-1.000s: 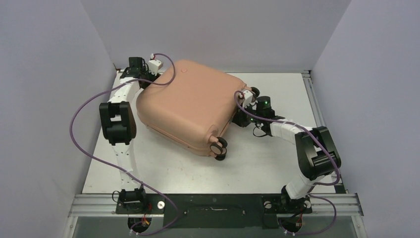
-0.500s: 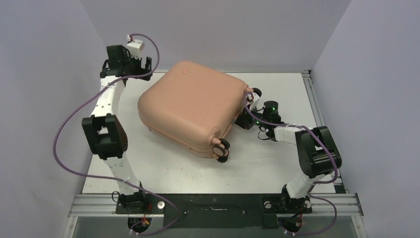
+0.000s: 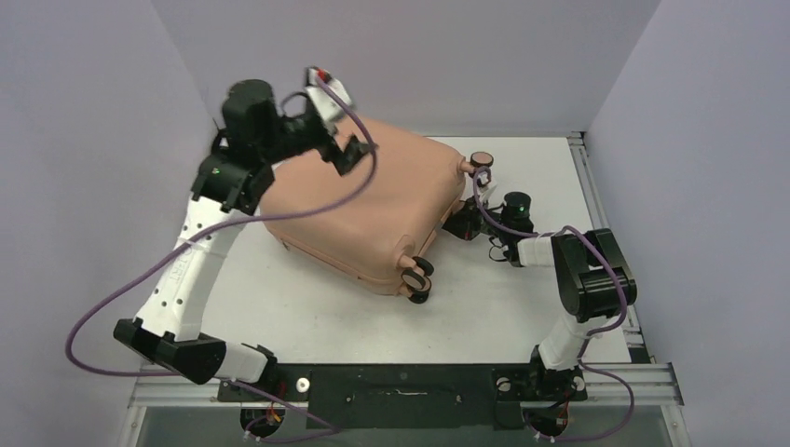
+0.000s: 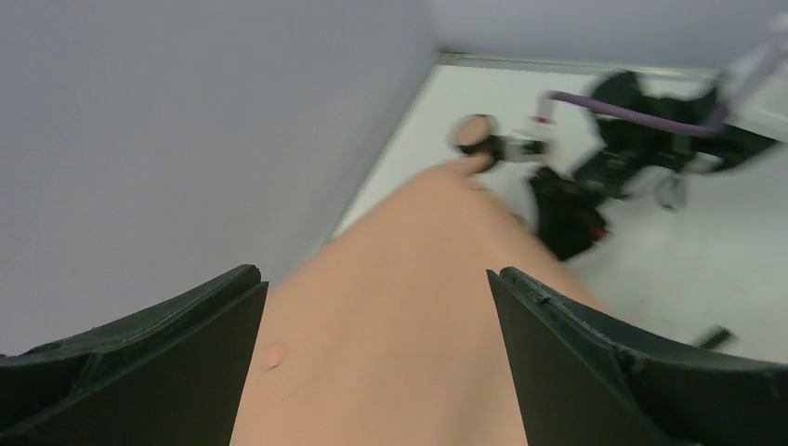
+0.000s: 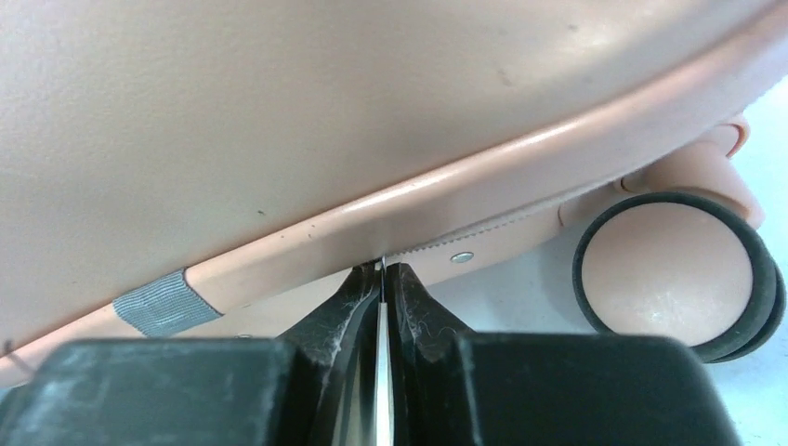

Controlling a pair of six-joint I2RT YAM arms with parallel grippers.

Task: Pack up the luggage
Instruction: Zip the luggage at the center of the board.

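Observation:
The salmon-pink luggage (image 3: 373, 205) lies closed and flat on the white table, its wheels (image 3: 416, 277) facing right. My left gripper (image 3: 337, 140) hovers open above the shell's back left part. In the left wrist view its fingers (image 4: 177, 353) stand wide apart over the pink shell (image 4: 390, 353) and its round logo dot (image 4: 272, 354), holding nothing. My right gripper (image 3: 463, 219) is low against the luggage's right side. There it (image 5: 382, 271) is shut on a thin metal zipper pull (image 5: 381, 372) at the seam under the shell's rim (image 5: 372, 218).
Grey walls close in the table at the back and both sides. A pink caster wheel (image 5: 671, 274) sits to the near left of my right gripper; another wheel (image 3: 480, 161) sticks out at the back. The metal rail (image 3: 401, 382) with the arm bases runs along the near edge.
My left arm has lifted from the back left corner and swung over the luggage's top, its jaws opening wide. The right gripper has stayed shut at the seam, shifting slightly right.

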